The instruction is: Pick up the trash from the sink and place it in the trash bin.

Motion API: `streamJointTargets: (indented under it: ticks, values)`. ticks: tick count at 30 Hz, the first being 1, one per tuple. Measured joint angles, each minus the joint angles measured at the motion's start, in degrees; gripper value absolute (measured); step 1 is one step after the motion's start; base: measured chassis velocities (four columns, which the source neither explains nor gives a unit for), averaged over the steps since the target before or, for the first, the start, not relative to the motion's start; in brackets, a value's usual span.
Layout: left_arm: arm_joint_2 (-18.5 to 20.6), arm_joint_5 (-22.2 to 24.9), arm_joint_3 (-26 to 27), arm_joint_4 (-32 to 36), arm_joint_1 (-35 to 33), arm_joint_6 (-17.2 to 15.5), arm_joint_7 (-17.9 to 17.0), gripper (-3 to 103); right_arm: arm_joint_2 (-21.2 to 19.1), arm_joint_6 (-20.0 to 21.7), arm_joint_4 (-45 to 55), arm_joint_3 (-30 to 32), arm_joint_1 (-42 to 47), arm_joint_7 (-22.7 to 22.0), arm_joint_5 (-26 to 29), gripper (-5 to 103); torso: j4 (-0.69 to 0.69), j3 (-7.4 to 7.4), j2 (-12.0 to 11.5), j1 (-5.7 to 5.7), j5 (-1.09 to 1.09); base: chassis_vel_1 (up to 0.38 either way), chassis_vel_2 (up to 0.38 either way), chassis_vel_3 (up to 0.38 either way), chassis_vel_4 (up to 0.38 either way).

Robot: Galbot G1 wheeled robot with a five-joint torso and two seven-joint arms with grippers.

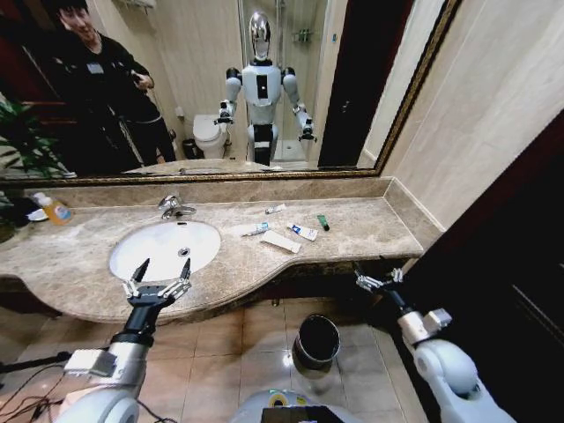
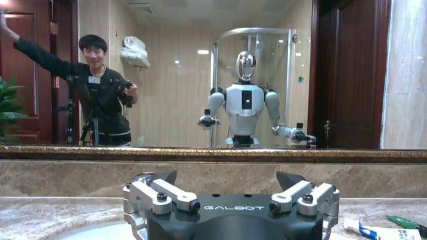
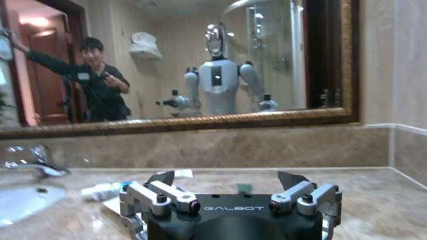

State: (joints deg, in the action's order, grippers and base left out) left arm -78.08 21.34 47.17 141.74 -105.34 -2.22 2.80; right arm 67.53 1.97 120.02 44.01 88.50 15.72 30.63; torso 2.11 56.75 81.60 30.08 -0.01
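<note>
— Where is the trash, and what is it like?

— It lies on the marble counter, to the right of the sink rather than in the basin. There is a flat white rectangular packet, a small white tube with blue marks, another white tube nearer the basin, a smaller white bit by the back wall, and a dark green piece furthest right. All are slim and finger-like.

— And the basin?

— Oval, smooth white, set in mottled beige-brown stone, with a chrome faucet at its back edge.

— What else is about?

— An orange soap bottle stands at the counter's far left. The trash bin, round and black with a shiny rim, sits on the tiled floor below the counter's front edge, between the two arms. A gold-framed mirror runs along the wall.

— The claws?

— The left gripper hovers over the sink's near rim, fingers spread wide, holding nothing. The right gripper hangs just off the counter's right front corner, also spread and empty.
</note>
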Motion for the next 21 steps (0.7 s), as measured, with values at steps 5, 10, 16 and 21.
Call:
streamJointTargets:
  ticks: [5,10,16,21]
  values:
    - [0.00,0.00,0.00,0.00,0.00,0.00,0.00,100,-0.27,2.18,-0.76,0.00,-2.65,2.28,0.74,100,0.00,0.00,0.00,0.00,0.01,0.000,0.000,0.000,0.000]
    - [0.00,0.00,0.00,0.00,0.00,0.00,0.00,100,-1.22,3.62,-1.69,-0.47,-4.21,3.02,0.81,100,0.00,0.00,0.00,0.00,0.00,0.000,0.000,0.000,0.000]
    - [0.00,0.00,0.00,0.00,0.00,0.00,0.00,100,-1.40,5.88,-2.29,-1.86,-6.17,2.25,-0.63,100,0.00,0.00,0.00,0.00,0.01,0.000,0.000,0.000,0.000]
    - [0.00,0.00,0.00,0.00,0.00,0.00,0.00,100,-1.40,6.88,-1.57,-2.21,-6.51,1.89,-0.84,100,0.00,0.00,0.00,0.00,0.00,0.000,0.000,0.000,0.000]
